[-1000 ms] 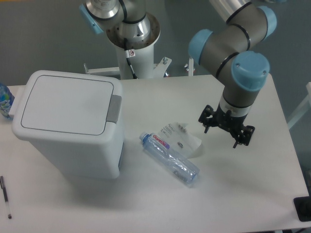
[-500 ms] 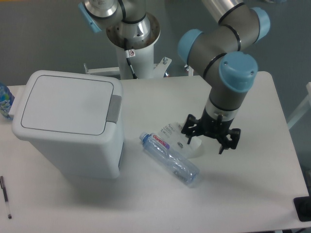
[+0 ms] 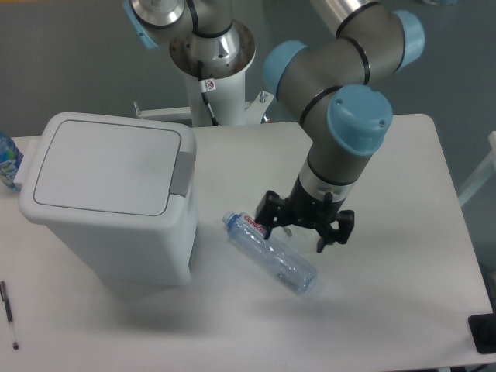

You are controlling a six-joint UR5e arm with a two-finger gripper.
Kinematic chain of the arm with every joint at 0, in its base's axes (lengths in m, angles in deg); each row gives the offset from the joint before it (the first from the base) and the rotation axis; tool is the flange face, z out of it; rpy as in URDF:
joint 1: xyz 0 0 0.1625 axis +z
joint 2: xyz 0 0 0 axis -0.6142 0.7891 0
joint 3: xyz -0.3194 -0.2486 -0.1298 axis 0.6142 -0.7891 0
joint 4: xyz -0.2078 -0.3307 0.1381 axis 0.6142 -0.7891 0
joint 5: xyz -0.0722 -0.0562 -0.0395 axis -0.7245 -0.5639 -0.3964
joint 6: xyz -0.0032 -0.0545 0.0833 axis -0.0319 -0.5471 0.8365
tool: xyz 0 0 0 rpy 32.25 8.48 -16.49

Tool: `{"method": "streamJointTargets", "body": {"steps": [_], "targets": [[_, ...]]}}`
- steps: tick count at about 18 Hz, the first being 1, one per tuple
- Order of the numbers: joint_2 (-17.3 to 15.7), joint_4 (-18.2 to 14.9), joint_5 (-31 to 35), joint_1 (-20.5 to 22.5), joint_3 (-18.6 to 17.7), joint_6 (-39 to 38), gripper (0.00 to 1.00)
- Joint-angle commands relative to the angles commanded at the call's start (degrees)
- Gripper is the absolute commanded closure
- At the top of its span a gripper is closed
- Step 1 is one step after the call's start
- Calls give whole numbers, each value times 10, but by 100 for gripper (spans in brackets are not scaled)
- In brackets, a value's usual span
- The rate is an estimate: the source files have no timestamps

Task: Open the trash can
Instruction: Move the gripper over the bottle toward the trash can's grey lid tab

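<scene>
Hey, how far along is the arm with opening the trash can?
Nothing is done yet: the large white rectangular plastic trash can has its flat lid down and its grey push-button latch untouched. In hand: the empty, open hand hangs over the clear plastic bottle, well right of the bin. Left: reaching the latch, pressing it, lid lifting.

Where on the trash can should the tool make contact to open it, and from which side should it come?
On the grey latch, midway along the right edge of the lid of the trash can. Come from above and press down: the lid lies flat and shut, and the latch faces up with nothing over it. The tool hangs open to its right, above the bottle.
</scene>
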Motion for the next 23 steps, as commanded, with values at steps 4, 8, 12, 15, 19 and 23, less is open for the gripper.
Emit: {"method": "streamJointTargets", "body": {"steps": [4, 8, 12, 15, 19, 23], "targets": [[-18, -49, -11, 0, 4, 1, 0], [-33, -101, -38, -2, 28, 0, 0], [-40, -135, -58, -13, 45, -1, 0], [-42, -140, -62, -14, 47, -9, 0], [-54, -162, -62, -24, 44, -10, 0], [-54, -163, -62, -29, 41, -26, 0]]}}
